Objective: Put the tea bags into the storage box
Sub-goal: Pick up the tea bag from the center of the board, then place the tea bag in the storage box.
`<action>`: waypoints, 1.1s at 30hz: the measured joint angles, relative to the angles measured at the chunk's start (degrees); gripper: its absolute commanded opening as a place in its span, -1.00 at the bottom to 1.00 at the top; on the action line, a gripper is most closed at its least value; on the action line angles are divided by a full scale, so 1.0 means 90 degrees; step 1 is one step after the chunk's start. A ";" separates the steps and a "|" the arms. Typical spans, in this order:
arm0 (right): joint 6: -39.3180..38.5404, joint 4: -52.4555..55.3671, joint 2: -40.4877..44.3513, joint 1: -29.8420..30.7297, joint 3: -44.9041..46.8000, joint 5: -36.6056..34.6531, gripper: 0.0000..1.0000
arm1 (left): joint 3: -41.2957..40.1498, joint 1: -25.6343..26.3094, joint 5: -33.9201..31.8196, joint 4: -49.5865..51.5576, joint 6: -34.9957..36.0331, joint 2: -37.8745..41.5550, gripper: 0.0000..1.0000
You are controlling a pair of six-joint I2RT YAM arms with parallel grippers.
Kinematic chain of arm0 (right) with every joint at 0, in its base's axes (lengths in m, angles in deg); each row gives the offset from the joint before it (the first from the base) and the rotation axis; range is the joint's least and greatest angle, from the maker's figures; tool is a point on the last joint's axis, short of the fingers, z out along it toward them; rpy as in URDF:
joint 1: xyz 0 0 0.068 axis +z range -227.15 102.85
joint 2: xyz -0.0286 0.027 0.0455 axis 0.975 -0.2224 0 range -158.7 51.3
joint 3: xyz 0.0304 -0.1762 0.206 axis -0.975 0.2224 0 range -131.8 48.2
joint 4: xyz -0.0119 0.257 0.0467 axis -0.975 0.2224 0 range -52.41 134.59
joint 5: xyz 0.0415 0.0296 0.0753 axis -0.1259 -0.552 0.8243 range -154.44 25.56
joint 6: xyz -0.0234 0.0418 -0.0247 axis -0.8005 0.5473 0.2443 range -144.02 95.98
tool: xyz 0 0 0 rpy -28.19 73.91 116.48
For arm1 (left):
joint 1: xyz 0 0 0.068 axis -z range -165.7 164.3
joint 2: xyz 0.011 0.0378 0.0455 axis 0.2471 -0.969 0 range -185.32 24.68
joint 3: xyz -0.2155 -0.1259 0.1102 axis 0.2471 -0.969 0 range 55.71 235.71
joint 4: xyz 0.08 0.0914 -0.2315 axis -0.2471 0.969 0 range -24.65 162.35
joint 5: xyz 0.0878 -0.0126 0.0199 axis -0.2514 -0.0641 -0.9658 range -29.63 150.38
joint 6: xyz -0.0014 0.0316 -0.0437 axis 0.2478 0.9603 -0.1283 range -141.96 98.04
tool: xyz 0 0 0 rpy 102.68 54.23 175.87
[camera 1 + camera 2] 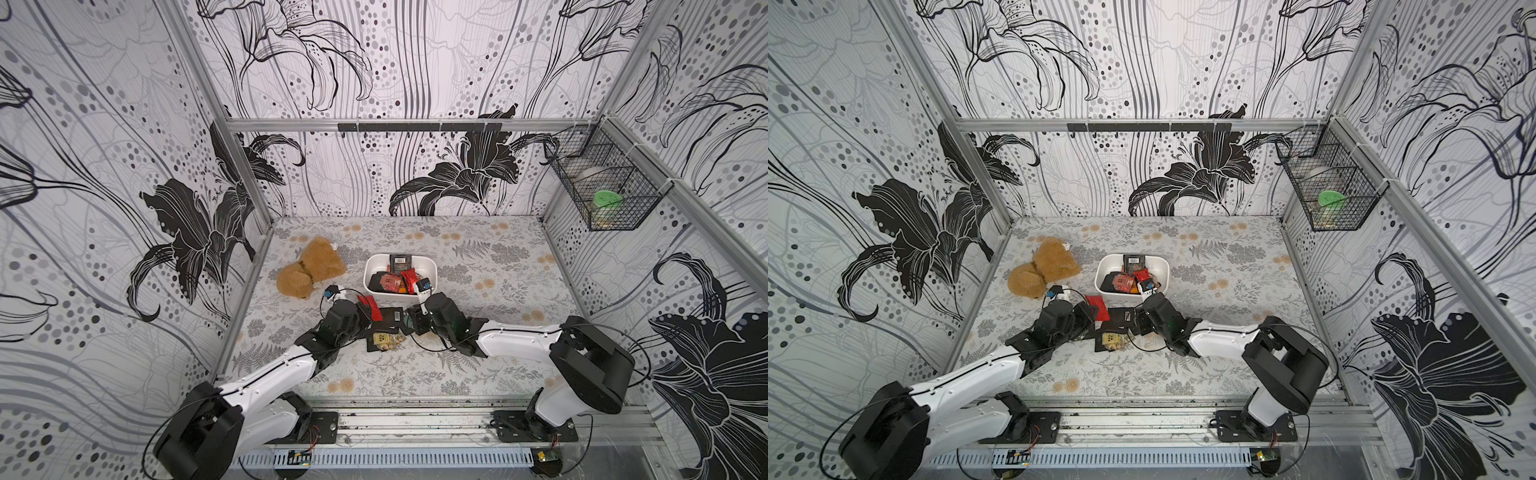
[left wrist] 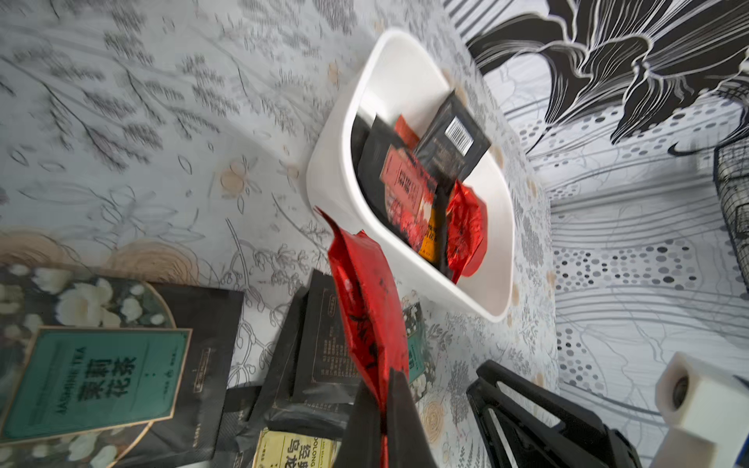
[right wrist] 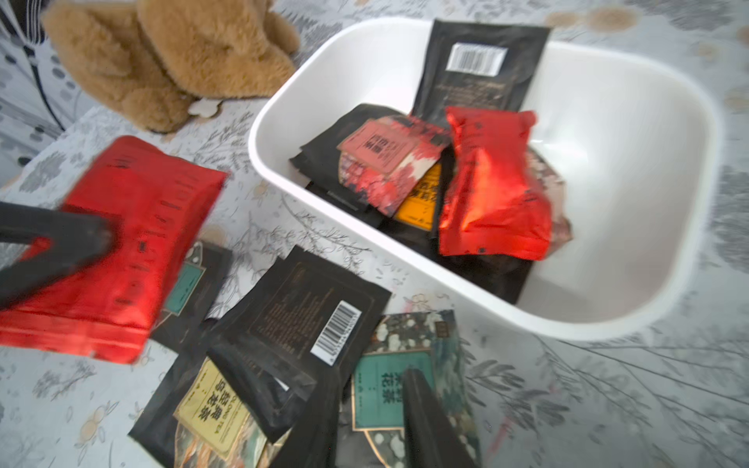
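Note:
My left gripper (image 2: 383, 391) is shut on the edge of a shiny red tea bag (image 2: 364, 300), which stands lifted beside the storage box (image 2: 336, 133); in both top views the red bag (image 1: 371, 306) (image 1: 1097, 306) sits just short of the box's near left corner. The white storage box (image 1: 432, 270) (image 1: 1165, 270) (image 3: 668, 121) holds several tea bags (image 1: 395, 280) (image 3: 490, 186). More tea bags (image 1: 388, 328) (image 1: 1115, 328) (image 3: 308, 312) lie overlapping on the table before it. My right gripper (image 3: 373, 405) (image 1: 409, 322) hovers open over a green-labelled one (image 3: 389, 389).
A brown plush toy (image 1: 311, 268) (image 3: 174, 56) lies left of the box. A black wire basket (image 1: 602, 183) hangs on the right wall. The two grippers are close together over the pile, with the left finger (image 3: 52, 243) showing in the right wrist view.

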 measured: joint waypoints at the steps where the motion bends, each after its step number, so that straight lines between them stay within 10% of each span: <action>1: 0.0044 -0.0078 0.0117 0.0000 0.0112 -0.0146 -0.35 | 0.0199 0.0000 -0.0121 0.0216 0.0090 0.0061 -1.00; 18: 0.0852 -0.0874 0.1073 -0.1387 0.1316 0.0510 -0.13 | 0.4044 0.0000 -0.0529 0.0379 0.1311 -0.3745 -1.00; 27: 0.0976 -0.0852 0.1367 -0.1479 0.1362 0.0554 0.94 | 0.4352 -0.0007 -0.1168 0.0529 0.1277 -0.4481 0.14; 33: 0.0848 -0.0311 0.1367 -0.1481 0.1146 0.0425 0.91 | 0.4114 -0.0041 -0.1562 0.0712 0.1277 -0.4019 0.27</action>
